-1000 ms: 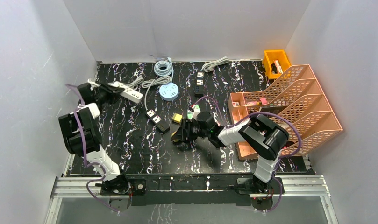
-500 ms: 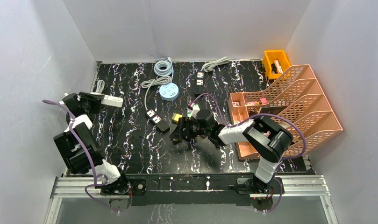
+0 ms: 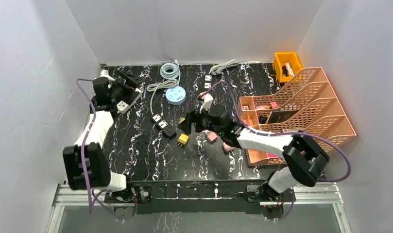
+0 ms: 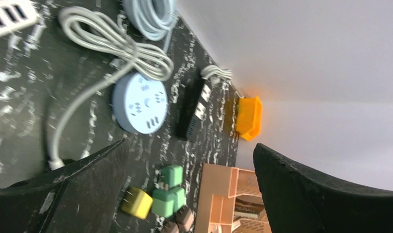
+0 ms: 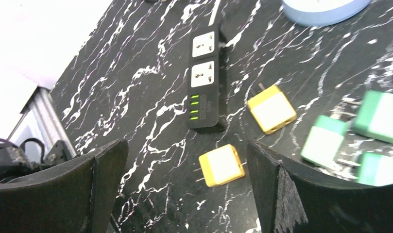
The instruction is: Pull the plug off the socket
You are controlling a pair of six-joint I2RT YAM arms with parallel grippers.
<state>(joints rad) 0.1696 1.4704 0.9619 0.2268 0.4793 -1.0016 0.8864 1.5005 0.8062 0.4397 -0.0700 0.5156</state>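
The right end effector (image 5: pixel 187 145) is spread wide with nothing between its fingers, and it hangs low over the black marbled counter (image 5: pixel 136 73). In its wrist view, a black power strip (image 5: pixel 204 82) lies flat in the gap between the fingers. Its two sockets face up with no plug in them, and a row of green-lit ports sits below them. One yellow plug (image 5: pixel 222 165) lies loose on the counter just off the strip's near end, prongs pointing left. A second yellow plug (image 5: pixel 272 109) lies beside the strip's right edge, close to it but not inserted. To the right of these are several green plugs (image 5: pixel 325 141), blurred.

The left end effector (image 4: pixel 190 145) is also wide open and holds nothing. It is raised at the far left corner of the counter and tilted, looking across the surface. A white power strip (image 4: pixel 7 17) lies at the edge of its wrist view. Farther out are a round pale-blue power strip (image 4: pixel 138 103) trailing a coiled pale-blue cable (image 4: pixel 111 46), an orange bin (image 4: pixel 247 118) by the back wall, and a pink file rack (image 4: pixel 218 194) on the right side.
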